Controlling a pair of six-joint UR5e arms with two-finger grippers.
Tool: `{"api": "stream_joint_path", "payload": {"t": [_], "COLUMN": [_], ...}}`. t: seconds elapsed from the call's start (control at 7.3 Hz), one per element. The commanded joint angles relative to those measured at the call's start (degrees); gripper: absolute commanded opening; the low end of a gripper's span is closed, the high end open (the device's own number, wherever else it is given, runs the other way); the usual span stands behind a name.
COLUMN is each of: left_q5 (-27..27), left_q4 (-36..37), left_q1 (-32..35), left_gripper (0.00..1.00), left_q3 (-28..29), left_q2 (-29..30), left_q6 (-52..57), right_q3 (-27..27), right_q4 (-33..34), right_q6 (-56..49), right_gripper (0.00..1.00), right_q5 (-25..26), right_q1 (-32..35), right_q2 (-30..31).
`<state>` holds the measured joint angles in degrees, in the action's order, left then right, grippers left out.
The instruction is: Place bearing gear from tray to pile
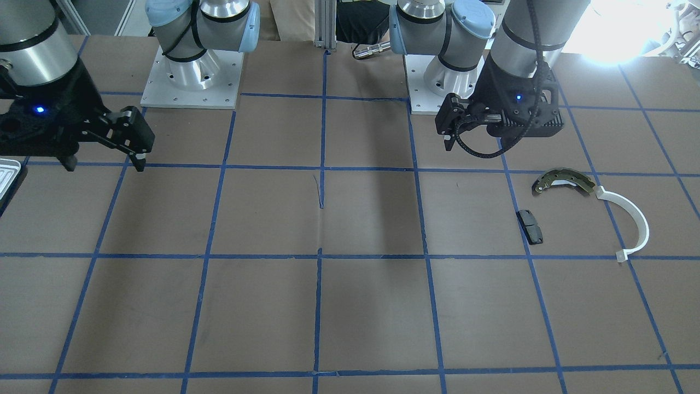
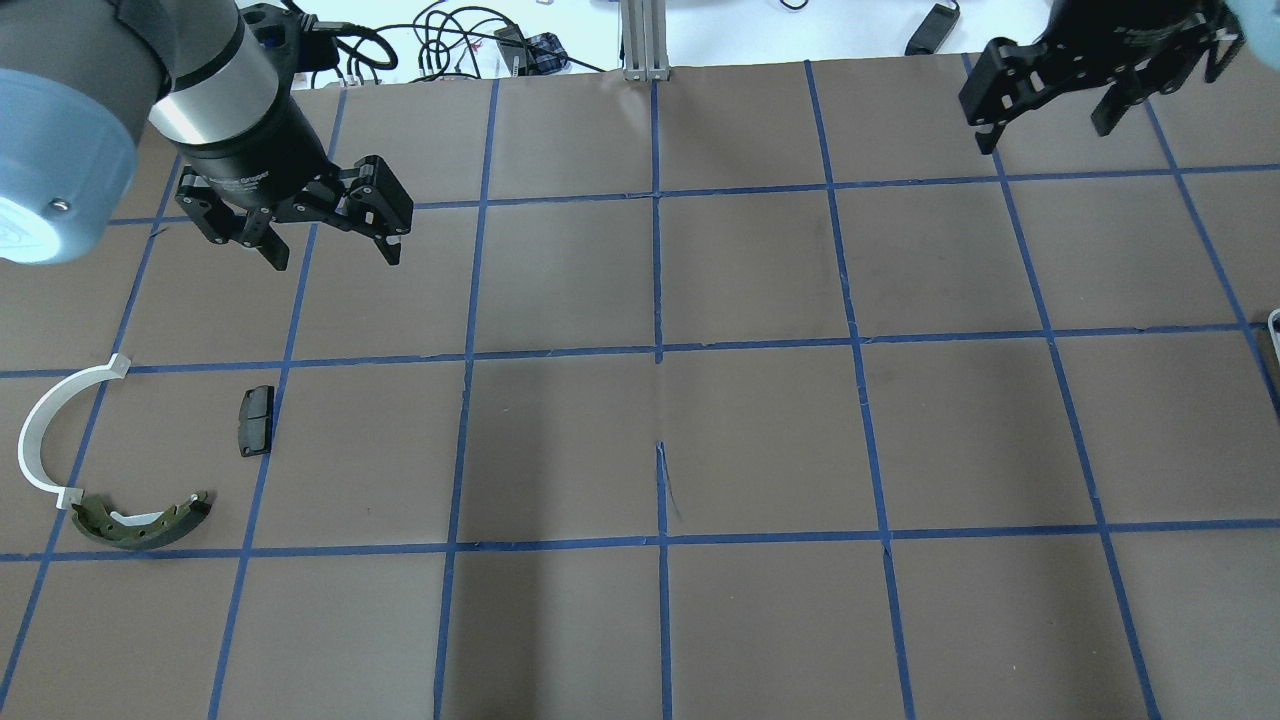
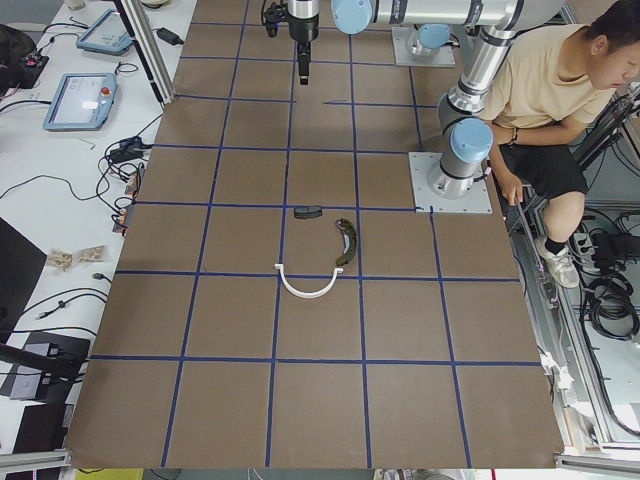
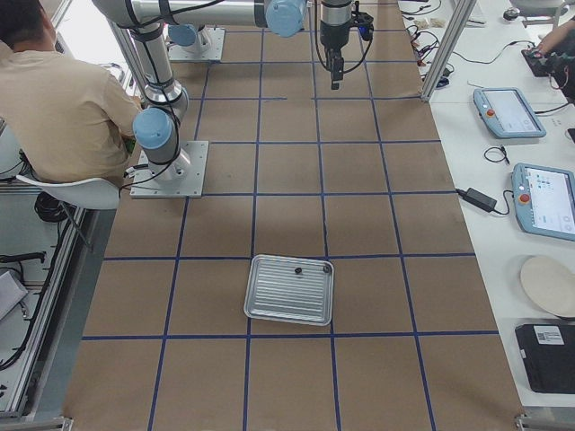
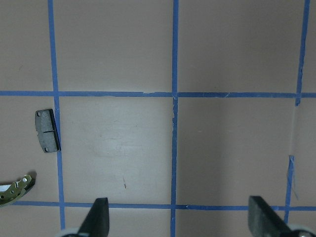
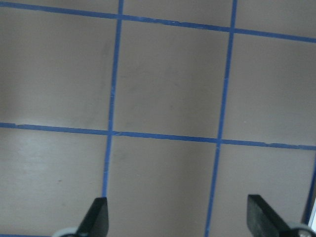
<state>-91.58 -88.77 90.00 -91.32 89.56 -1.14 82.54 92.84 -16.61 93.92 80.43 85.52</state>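
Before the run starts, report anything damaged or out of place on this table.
Only the blue tape: a short gap in a line near the table's middle, with a loose strand beside it. The tray and the loose parts lie flat, nothing spilled.

2 silver arms [image 1: 514, 49], pale blue joint caps [image 1: 473, 24], black left gripper [image 2: 336, 260] and right gripper [image 2: 1042, 138], blue lights [image 1: 518, 98], black cable [image 1: 538, 49]

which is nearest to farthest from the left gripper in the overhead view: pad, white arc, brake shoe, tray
1. pad, just below the left gripper.
2. white arc and brake shoe, by the left edge: too close to call.
3. tray, a sliver at the far right edge.
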Motion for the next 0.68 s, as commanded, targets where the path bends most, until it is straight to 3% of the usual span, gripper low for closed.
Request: {"api": "stream_joint_path", "payload": {"t": [0.0, 0.27, 0.55], "left_q5": [0.0, 0.0, 0.0], "left_q4": [0.0, 0.0, 0.0], "left_q1": [0.0, 0.0, 0.0], "left_gripper": [1.0, 1.0, 1.0], "left_q3": [0.0, 0.0, 0.0], "left_q2": [0.0, 0.0, 0.0], "left_q6": [0.0, 0.0, 0.0], "right_q3": [-0.7, -1.1, 0.2], "right_q4": [0.1, 1.3, 5.3], "right_q6": [-23.6, -37.7, -43.1], "right_gripper": [0.97, 1.0, 1.0], "right_q5": [-1.0, -3.1, -3.7], "right_q1": [-15.4, -31.5, -39.6], "right_q2": [0.2, -1.8, -9.2]}}
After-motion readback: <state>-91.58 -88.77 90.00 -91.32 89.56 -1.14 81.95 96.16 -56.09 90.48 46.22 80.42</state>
